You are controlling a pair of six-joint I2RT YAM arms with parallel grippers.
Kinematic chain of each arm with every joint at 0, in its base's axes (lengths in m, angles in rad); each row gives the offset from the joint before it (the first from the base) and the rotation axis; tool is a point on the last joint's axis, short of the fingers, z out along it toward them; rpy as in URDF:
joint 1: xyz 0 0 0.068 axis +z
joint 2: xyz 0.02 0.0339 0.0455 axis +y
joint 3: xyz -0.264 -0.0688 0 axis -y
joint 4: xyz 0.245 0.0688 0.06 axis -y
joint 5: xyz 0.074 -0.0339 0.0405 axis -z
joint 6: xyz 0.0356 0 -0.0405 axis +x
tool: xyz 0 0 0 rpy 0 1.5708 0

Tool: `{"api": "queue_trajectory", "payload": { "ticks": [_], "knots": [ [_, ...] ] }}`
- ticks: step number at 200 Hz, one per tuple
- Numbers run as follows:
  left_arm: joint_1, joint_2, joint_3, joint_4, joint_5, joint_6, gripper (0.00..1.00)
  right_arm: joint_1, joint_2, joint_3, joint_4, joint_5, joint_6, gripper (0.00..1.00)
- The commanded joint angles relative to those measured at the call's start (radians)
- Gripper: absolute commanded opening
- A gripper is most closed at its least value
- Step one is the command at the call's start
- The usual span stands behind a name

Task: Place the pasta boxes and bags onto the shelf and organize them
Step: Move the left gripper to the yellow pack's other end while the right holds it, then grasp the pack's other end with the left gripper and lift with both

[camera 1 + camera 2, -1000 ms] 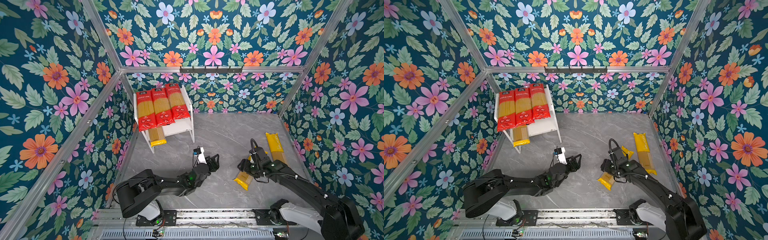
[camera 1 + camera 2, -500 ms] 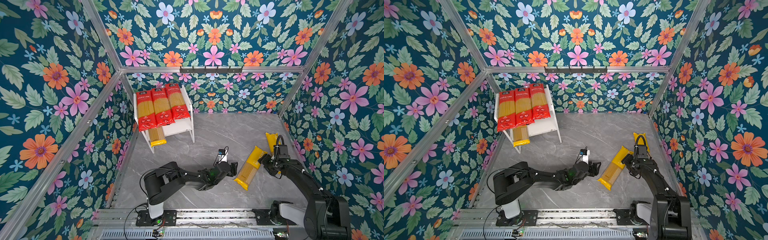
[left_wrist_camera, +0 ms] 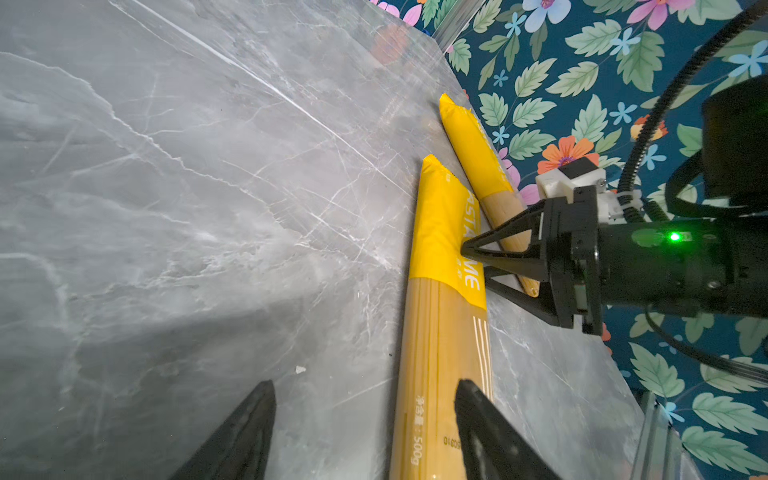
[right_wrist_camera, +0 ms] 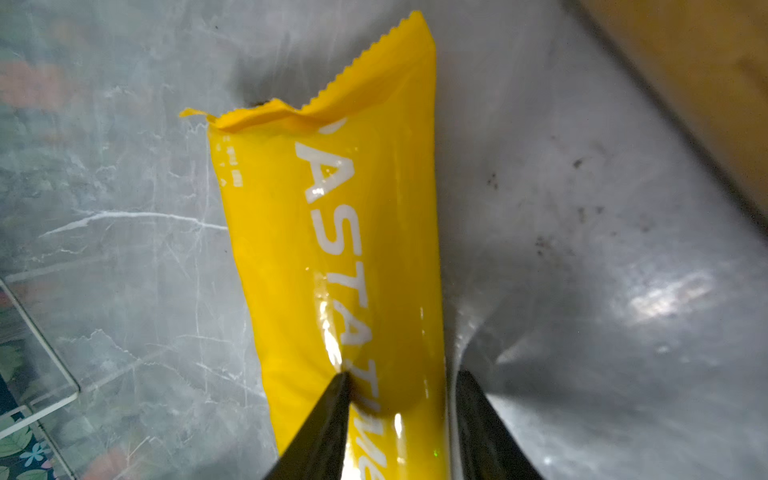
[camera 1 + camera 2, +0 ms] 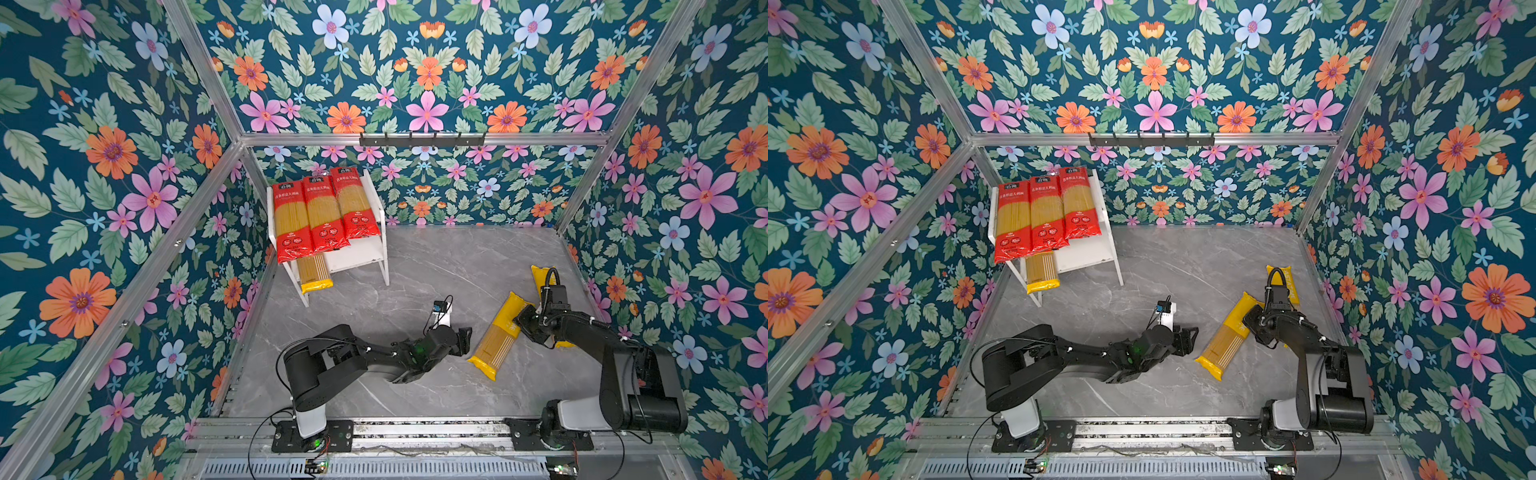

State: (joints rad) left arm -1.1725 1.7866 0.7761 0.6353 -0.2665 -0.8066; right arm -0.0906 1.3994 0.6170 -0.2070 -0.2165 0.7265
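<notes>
Yellow-ended spaghetti bag (image 5: 498, 337) with clear middle lies slantwise on the grey marble table (image 5: 436, 257). The right gripper (image 3: 473, 259) pinches its yellow end, and the left gripper (image 3: 365, 382) is spread wide beside its middle. A second yellow bag (image 3: 473, 153) by the floral wall (image 5: 648, 257) is mostly hidden behind the right arm (image 5: 590, 332). Three red-ended bags (image 5: 322, 216) cover the white two-tier shelf (image 5: 357, 257); a third yellow bag (image 5: 315, 272) pokes from its lower tier. Bare table lies between.
</notes>
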Motion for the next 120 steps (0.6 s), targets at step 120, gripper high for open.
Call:
{"api": "queue_trajectory", "payload": {
  "ticks": [120],
  "knots": [
    [0.165, -0.286, -0.347, 0.326, 0.168, 0.029, 0.74, 0.327, -0.359, 0.025, 0.112, 0.006, -0.162, 0.0]
  ]
}}
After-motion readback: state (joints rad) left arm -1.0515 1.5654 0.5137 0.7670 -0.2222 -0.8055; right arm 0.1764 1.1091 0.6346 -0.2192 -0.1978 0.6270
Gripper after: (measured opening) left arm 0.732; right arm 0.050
